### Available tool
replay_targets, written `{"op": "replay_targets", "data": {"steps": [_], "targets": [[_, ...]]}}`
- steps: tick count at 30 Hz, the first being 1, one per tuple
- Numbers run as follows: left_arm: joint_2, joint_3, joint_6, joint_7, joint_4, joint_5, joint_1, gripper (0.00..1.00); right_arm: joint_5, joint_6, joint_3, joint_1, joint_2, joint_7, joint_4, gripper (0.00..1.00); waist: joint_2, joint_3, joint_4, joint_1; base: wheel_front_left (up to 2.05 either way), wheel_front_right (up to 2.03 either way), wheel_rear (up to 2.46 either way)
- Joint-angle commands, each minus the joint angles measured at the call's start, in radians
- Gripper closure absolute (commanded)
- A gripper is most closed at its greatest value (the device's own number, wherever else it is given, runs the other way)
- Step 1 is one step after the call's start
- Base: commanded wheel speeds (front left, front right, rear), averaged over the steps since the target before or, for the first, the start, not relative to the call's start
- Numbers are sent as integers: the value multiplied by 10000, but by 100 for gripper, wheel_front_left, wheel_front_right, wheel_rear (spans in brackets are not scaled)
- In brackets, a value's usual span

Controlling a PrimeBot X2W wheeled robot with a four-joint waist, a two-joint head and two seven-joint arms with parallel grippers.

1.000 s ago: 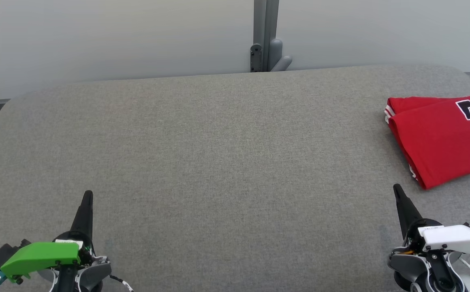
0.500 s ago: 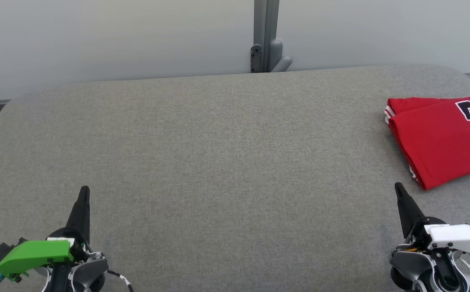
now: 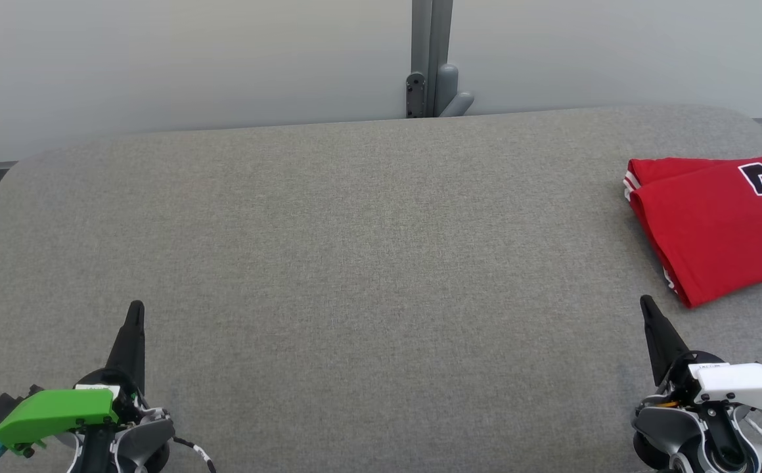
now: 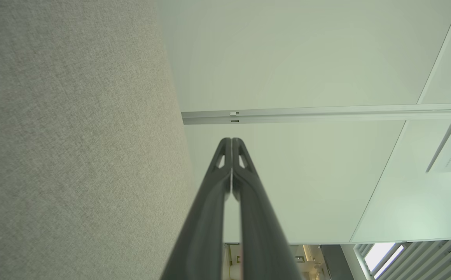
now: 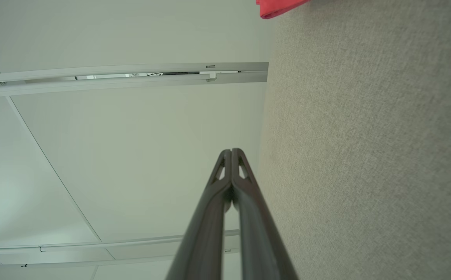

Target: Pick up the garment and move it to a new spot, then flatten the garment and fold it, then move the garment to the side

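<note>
A red garment (image 3: 716, 223) with a black and white number lies folded at the far right of the grey table (image 3: 368, 263); a corner of the garment (image 5: 280, 7) shows at the top of the right wrist view. My left gripper (image 3: 135, 309) rests at the lower left, shut with nothing in it, its fingers (image 4: 231, 142) closed together. At the lower right, just below and left of the garment and apart from it, my right gripper (image 3: 646, 301) is shut and empty too, its tips (image 5: 231, 151) touching.
Behind the table's far edge, a grey post with a bracket (image 3: 430, 66) stands against a pale wall. The table's rounded corners lie at the far left and far right.
The left gripper has moved slightly up and a little leftward in the head view; the right one has stayed in place. The garment has not moved.
</note>
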Motion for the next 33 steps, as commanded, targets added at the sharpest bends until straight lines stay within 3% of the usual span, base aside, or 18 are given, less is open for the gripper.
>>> {"op": "replay_targets", "data": {"steps": [1,33], "targets": [[30,32,-60,35,0,-20,-107,100,-19,4,-31,-97,-2,24,16,100,0,0,0,0,0,0,0],[-8,79,-61,68,-1,45,-114,100,-96,4,-118,-105,66,105,23,100,0,0,0,0,0,0,0]]}}
